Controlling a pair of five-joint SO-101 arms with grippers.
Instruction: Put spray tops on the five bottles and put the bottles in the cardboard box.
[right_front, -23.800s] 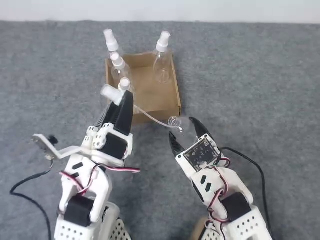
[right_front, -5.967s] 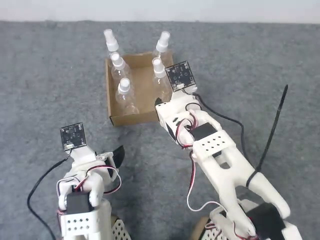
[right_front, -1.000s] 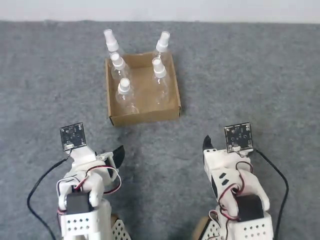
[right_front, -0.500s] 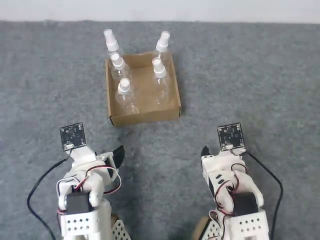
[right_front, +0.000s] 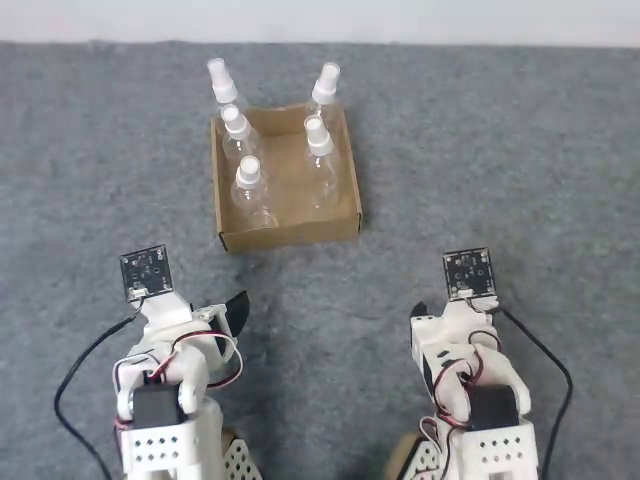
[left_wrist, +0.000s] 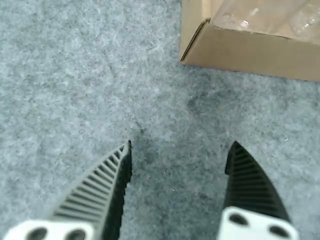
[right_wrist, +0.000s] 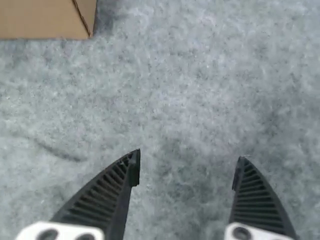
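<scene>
The cardboard box (right_front: 349, 205) stands on the grey carpet at the far middle. Three clear bottles with white spray tops stand upright inside it: one near the front left (right_front: 250, 190), one behind that (right_front: 236, 128) and one on the right (right_front: 319, 145). Two more topped bottles rise at the back wall, on the left (right_front: 219, 80) and on the right (right_front: 326, 83). My left gripper (left_wrist: 177, 150) is open over bare carpet, short of the box corner (left_wrist: 200, 45). My right gripper (right_wrist: 187, 160) is open over carpet too, with the box corner (right_wrist: 75, 17) far off.
Both arms are folded back near the front edge, the left arm (right_front: 165, 350) and the right arm (right_front: 465, 350). Grey carpet (right_front: 500, 150) lies open around the box. A pale wall strip runs along the far edge.
The right arm swayed slightly left, then back right, and drew in a little toward its base. The left arm has drawn back and one more bottle now stands in the box, which has not moved.
</scene>
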